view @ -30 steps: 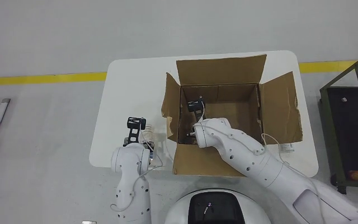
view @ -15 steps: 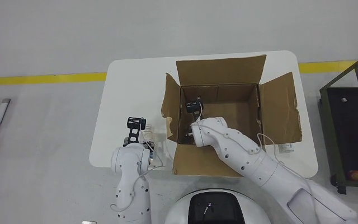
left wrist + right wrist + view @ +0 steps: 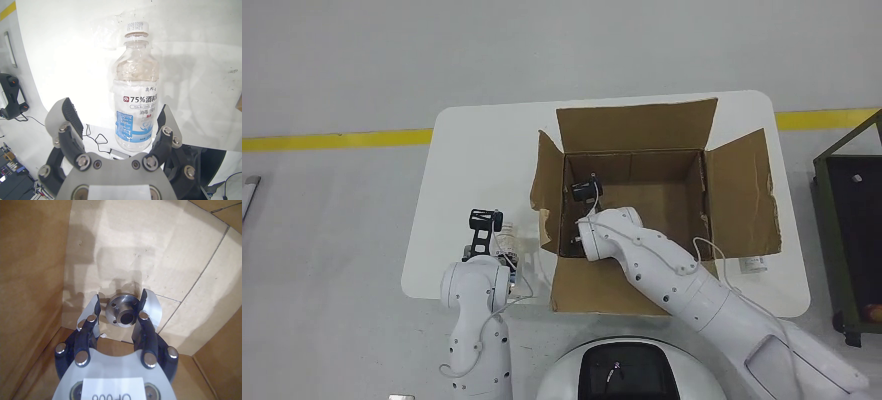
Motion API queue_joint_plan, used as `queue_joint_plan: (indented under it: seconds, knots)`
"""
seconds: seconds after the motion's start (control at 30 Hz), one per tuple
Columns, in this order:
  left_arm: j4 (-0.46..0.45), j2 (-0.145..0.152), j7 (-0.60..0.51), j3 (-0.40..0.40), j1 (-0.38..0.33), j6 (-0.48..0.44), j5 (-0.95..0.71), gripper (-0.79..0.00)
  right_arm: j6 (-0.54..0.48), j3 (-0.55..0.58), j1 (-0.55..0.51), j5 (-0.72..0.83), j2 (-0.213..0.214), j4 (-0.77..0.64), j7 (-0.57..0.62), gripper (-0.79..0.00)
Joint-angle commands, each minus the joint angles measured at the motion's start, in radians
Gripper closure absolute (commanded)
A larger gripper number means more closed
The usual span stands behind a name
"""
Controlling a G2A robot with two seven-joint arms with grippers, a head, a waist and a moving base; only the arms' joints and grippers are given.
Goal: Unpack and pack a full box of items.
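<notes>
right wrist view: metal flange (image 3: 121, 311), bore upward

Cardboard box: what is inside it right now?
A metal flange lies on the box floor near a corner, the open right pincer straddling it. The arm covers the floor's near part in the top view.

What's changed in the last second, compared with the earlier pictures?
The right gripper, inside the box, shifted a little toward the box wall nearest the bottle, and its arm followed. It now sits open around the metal flange on the box floor. Nothing visibly was taken hold of or let go. The left gripper, the bottle and the box stayed where they were.
</notes>
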Motion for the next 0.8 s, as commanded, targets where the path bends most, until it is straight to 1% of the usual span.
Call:
queue_joint_plan:
  seconds: [0.0, 0.03, 0.1, 0.13, 0.2, 0.23, 0.5, 0.77]
  knots:
    - [0.0, 0.0, 0.0, 0.0, 0.0, 0.0, 0.0, -0.785, -0.002, 0.006, -0.002, -0.013, -0.005, 0.004, 0.002, -0.237]
    - [0.0, 0.0, 0.0, 0.0, 0.0, 0.0, 0.0, -0.785, -0.003, 0.009, -0.003, -0.018, -0.008, 0.005, 0.004, -0.228]
    - [0.0, 0.0, 0.0, 0.0, 0.0, 0.0, 0.0, -0.785, -0.008, 0.015, -0.006, -0.031, -0.013, 0.007, 0.008, -0.166]
    - [0.0, 0.0, 0.0, 0.0, 0.0, 0.0, 0.0, -0.785, -0.01, 0.019, -0.007, -0.036, -0.016, 0.008, 0.01, -0.151]
    - [0.0, 0.0, 0.0, 0.0, 0.0, 0.0, 0.0, -0.785, -0.012, 0.026, -0.011, -0.048, -0.021, 0.007, 0.012, -0.012]
    - [0.0, 0.0, 0.0, 0.0, 0.0, 0.0, 0.0, -0.785, -0.013, 0.031, -0.013, -0.053, -0.023, 0.007, 0.013, 0.0]
    - [0.0, 0.0, 0.0, 0.0, 0.0, 0.0, 0.0, -0.785, -0.015, 0.08, -0.034, -0.094, -0.039, -0.023, 0.015, 0.0]
    - [0.0, 0.0, 0.0, 0.0, 0.0, 0.0, 0.0, -0.785, -0.034, 0.148, -0.066, -0.156, -0.043, -0.077, 0.034, 0.0]
